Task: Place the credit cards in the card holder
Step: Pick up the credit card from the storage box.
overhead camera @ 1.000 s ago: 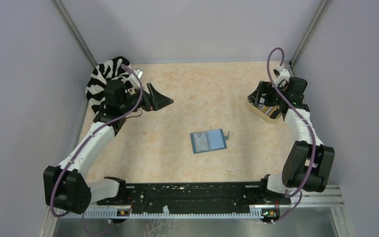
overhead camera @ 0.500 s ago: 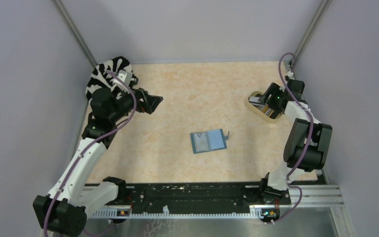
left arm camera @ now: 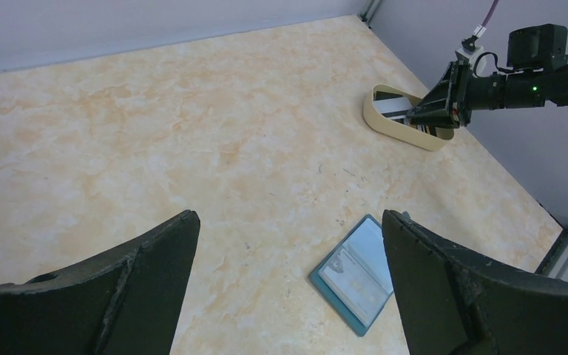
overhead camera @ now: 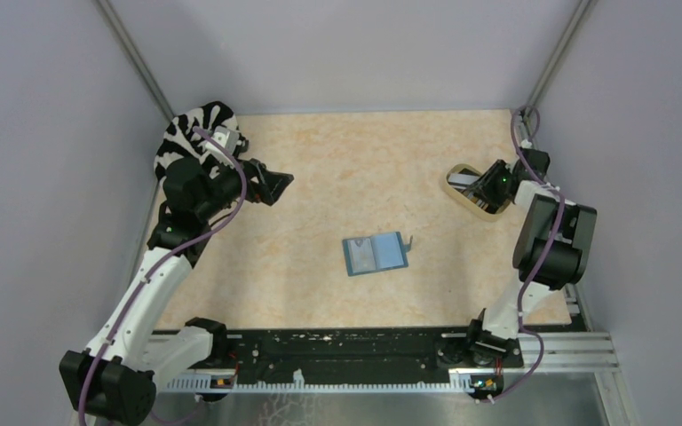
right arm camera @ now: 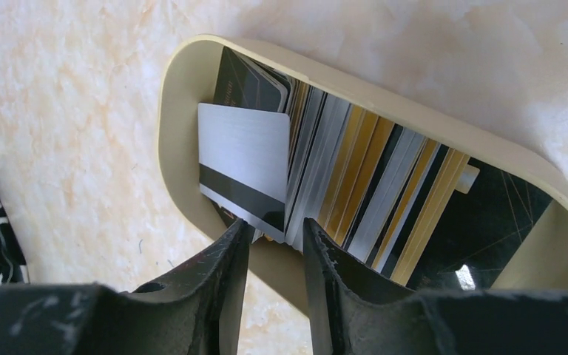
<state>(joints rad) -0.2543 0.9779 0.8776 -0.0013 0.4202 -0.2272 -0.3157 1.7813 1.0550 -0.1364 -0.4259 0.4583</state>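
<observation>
Your right gripper [right arm camera: 277,228]: jaws narrow, slim gap between them, tips at near edge of credit cards [right arm camera: 355,177] standing in beige tray [right arm camera: 168,133]. Can't tell if card is pinched. Your left gripper [left arm camera: 288,216]: spread wide, holds nothing, above table [left arm camera: 192,111]. Card holder [overhead camera: 374,254]: one, lying open mid-table, well apart from both grippers. Cards: one packed stack, too dense to count; one silver card [right arm camera: 244,151] with black stripe faces out. One tray. One zebra cloth [overhead camera: 186,133], far-left corner.

The wallet [overhead camera: 374,255] lies central on the table [overhead camera: 355,160]. The tray [right arm camera: 170,126] (cards [right arm camera: 355,170] in it) sits rear right, the cloth [overhead camera: 182,133] rear left.
</observation>
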